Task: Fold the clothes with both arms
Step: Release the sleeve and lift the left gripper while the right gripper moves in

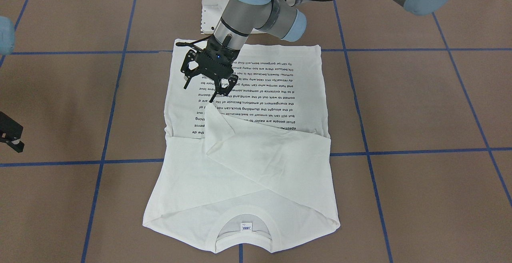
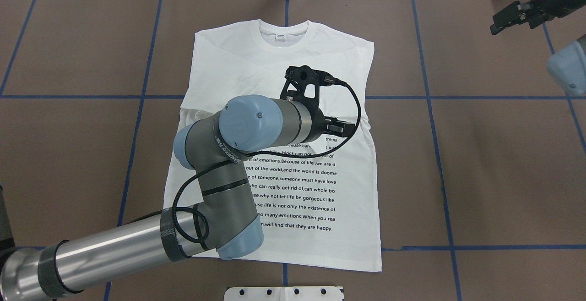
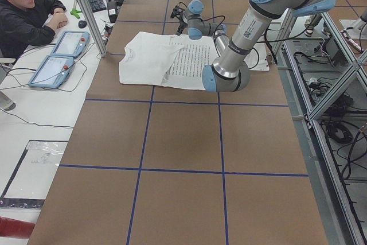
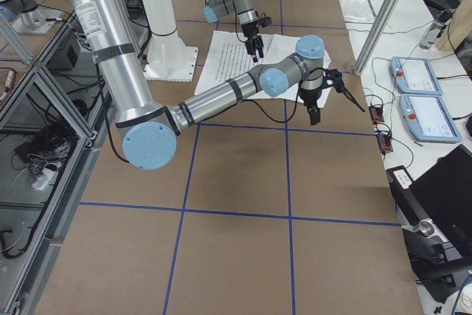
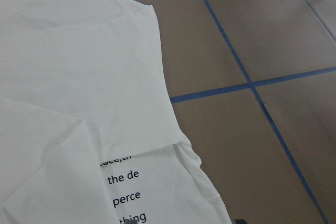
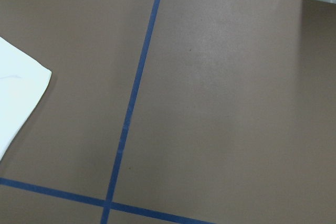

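- Clearly the shirt [image 1: 256, 143] is lying flat on the brown surface [image 1: 420, 107], print side up, with its collar [image 1: 244, 219] towards the operators' edge and its hem towards the robot's base.
- Both sleeves are lying folded in across the chest, crossing just below the collar.
- One sleeve end [image 1: 218, 121] is lying on the shirt, and the left gripper [image 1: 218, 95] is hanging above the cloth, fingers open and empty over the printed text [image 2: 297, 186].
- Off to the side, the right gripper [image 2: 515, 17] is hanging over bare surface, well apart from the shirt; its fingers look parted with nothing between them, and its wrist view is showing only a corner of white cloth.
- Judging by the way the folded sleeve is lying in soft creases, the cotton is light and limp: it is not going to hold any shape, and whatever is lifted is going to drape and drag the layers beneath.
- It looks neither slippery nor fragile, so a firm pinch should be doing no harm.
- Good places to take hold are looking like edges and corners, where the layers can be caught from the side: the cuffs, the hem corners [image 2: 377, 266], the shoulder points.
- For the body fold, one gripper at each hem corner or shoulder point would be keeping the cloth taut and stopping the tucked sleeves from sliding out.
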{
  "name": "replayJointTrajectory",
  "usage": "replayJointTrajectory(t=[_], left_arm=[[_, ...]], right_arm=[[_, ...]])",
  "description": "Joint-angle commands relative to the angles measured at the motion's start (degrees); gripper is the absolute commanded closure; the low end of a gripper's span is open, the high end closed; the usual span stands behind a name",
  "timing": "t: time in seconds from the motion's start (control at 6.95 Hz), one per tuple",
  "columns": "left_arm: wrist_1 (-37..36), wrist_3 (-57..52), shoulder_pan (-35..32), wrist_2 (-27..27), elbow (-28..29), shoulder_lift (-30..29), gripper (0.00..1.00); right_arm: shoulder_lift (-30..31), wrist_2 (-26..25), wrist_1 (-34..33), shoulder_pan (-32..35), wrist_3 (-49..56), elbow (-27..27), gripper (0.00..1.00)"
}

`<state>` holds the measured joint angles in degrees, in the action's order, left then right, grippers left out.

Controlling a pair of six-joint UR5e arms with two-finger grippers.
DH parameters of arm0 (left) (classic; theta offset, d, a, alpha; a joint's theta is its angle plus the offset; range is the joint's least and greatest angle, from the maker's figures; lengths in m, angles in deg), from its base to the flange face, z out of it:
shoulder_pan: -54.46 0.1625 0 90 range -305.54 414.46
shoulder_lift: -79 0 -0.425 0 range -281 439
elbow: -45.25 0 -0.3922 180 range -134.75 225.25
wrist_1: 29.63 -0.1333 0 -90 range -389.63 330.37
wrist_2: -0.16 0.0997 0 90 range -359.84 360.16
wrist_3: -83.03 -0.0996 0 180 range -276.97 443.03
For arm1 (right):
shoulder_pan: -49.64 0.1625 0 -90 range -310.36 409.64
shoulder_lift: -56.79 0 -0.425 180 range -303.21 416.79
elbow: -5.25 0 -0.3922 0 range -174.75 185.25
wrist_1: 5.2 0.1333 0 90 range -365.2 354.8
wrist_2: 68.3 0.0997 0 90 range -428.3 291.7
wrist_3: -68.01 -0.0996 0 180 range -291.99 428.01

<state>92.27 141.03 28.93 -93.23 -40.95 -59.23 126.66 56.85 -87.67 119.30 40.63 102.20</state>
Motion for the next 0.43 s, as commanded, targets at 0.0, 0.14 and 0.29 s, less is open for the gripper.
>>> replayJointTrajectory(t=[0.0,0.14,0.29], left_arm=[[-8.8,-10.7,-8.4,-8.1,-7.6,6.2,0.0],[-8.8,-18.2,-13.8,-11.6,-10.1,10.8,0.0],[-8.7,-26.3,-18.6,-14.8,-10.2,13.4,0.0]], right_arm=[[-3.8,-4.8,0.0,-5.6,-9.3,0.2,0.0],[-6.5,-9.2,-0.1,-10.3,-16.0,0.3,0.0],[-8.9,-12.7,-0.7,-14.9,-23.1,0.5,0.0]])
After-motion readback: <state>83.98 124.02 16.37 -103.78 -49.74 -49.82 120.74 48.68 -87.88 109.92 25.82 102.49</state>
